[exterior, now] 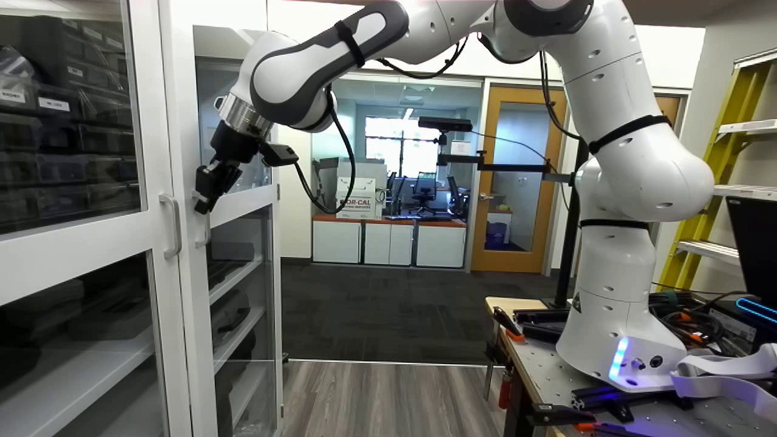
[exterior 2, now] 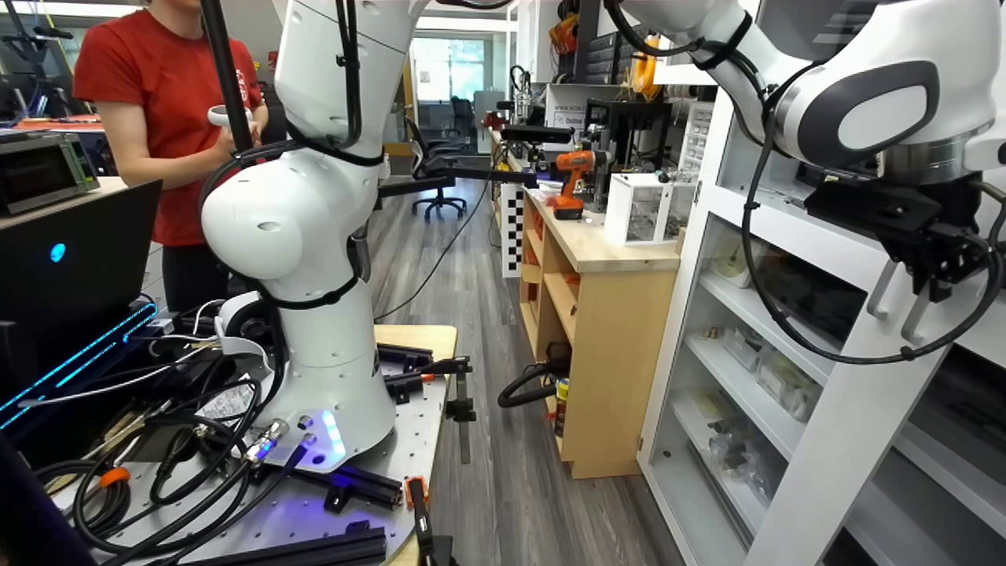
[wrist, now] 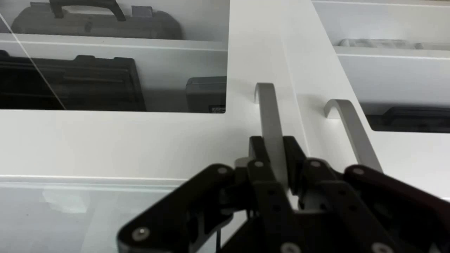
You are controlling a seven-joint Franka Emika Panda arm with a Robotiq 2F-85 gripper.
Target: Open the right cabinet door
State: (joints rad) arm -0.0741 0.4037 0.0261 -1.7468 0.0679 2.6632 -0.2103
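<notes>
The right cabinet door is a tall glass panel in a white frame. Its cross rail shows in both exterior views and at the left of the wrist view. It sits flush beside the left door. Its slim bar handle also shows in both exterior views. My gripper is shut on this handle, one finger on each side, both seemingly touching it. The gripper also shows in both exterior views. It hides one end of the handle in the wrist view.
The left door with its own handle stands right beside my fingers. A cable loops from the wrist in front of the doors. A wooden workbench adjoins the cabinet. A person in red stands behind the robot.
</notes>
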